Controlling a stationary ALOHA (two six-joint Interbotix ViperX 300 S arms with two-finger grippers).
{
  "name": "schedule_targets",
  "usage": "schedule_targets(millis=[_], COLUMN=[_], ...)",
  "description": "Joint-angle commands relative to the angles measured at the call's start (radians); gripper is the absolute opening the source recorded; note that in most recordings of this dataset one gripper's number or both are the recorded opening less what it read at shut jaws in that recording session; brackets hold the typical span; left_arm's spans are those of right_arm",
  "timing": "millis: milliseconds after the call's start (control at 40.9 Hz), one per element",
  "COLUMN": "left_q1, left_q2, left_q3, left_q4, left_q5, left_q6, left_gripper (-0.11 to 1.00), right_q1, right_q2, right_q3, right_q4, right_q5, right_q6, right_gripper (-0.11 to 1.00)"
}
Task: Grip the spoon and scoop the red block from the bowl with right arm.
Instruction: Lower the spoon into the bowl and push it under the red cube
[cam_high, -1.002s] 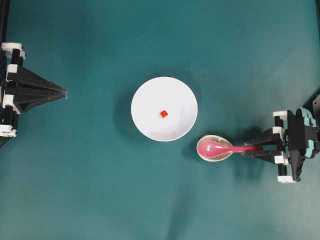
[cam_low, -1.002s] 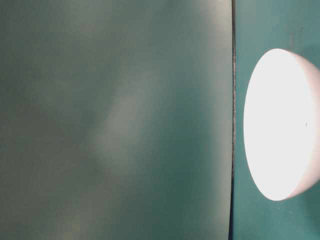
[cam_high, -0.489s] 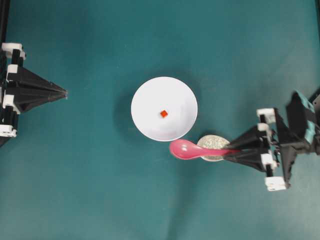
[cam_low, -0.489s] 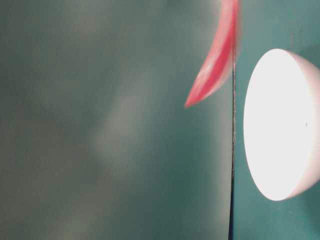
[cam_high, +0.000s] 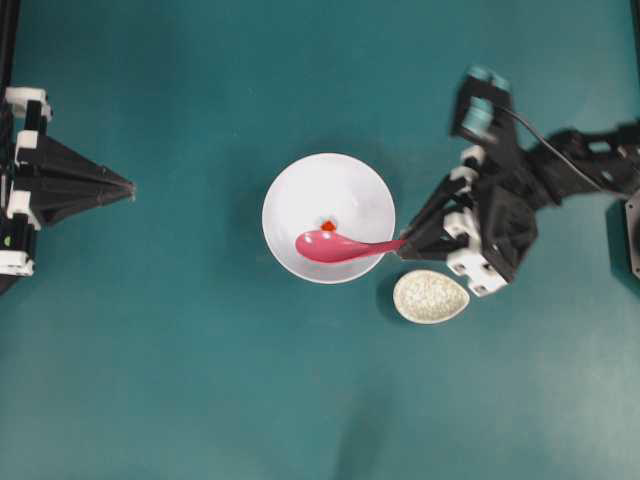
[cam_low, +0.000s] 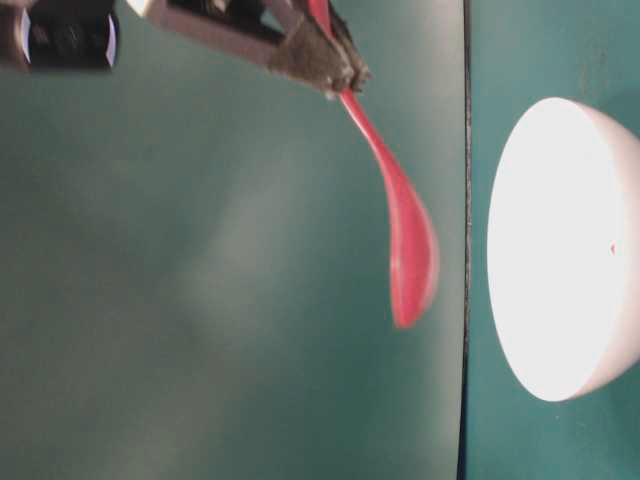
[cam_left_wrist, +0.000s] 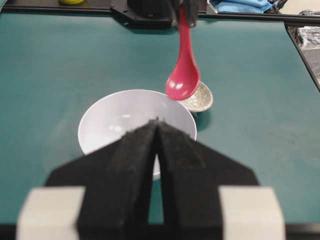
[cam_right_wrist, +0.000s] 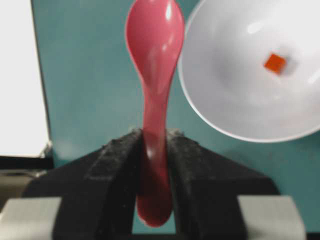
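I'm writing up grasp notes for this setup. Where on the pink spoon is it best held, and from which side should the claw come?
Grip the spoon by its straight, narrow handle, coming from the handle's end, on the right in the overhead view. The right claw already pinches it there, fingers on either side of the handle, which leaves the deep scoop free over the bowl to reach the red block.

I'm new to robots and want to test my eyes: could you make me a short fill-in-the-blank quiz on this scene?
1. The right pincer is shut on the handle of the pink ____.
2. The red block lies inside the white ____.
3. The speckled spoon rest now holds ____.
4. The left pincer's fingers are ____ together.

Missing words: spoon; bowl; nothing; closed
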Motion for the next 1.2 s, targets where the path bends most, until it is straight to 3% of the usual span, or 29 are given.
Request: schedule_targets(millis=[0,98,220,538,660,904,1173], left_q1=[-0.003,-0.002,-0.002,-0.003,-0.002,-0.002,-0.002], left_q2=[0.006,0.005,0.005,0.006,0.006,0.005,0.005], left_q3=[-0.025,-0.025,-0.023,-0.025,-0.023,-0.025,-0.025], left_q4=[0.003,0.003,0.003,0.003,0.003,0.003,0.003], left_q5=[-0.003,0.003,0.017,0.035,0.035,0.037,0.035], left_q6=[0.002,0.002,0.002,0.002,0.002,0.002,0.002], left_gripper=[0.0,0.0,0.0,0.0,0.0,0.0,0.0], right_q1=[-0.052,-0.067,-0.069,-0.064,-0.055,-0.031,-0.011], right_q2=[0.037,0.083,0.132,0.212,0.233,0.259,0.291], right_q3=[-0.081,-0.127,-0.184,-0.287,-0.314,-0.331,-0.339], right_q4=[-0.008,-0.043,-0.141,-0.479,-0.552,-0.611,-0.617], right_q5=[0.103,0.161,0.209,0.405,0.453,0.48,0.48], right_q6=[0.003,0.011,0.032,0.256,0.299,0.299,0.298], right_gripper=[0.24,0.24,0.24,0.24,0.24,0.24,0.24])
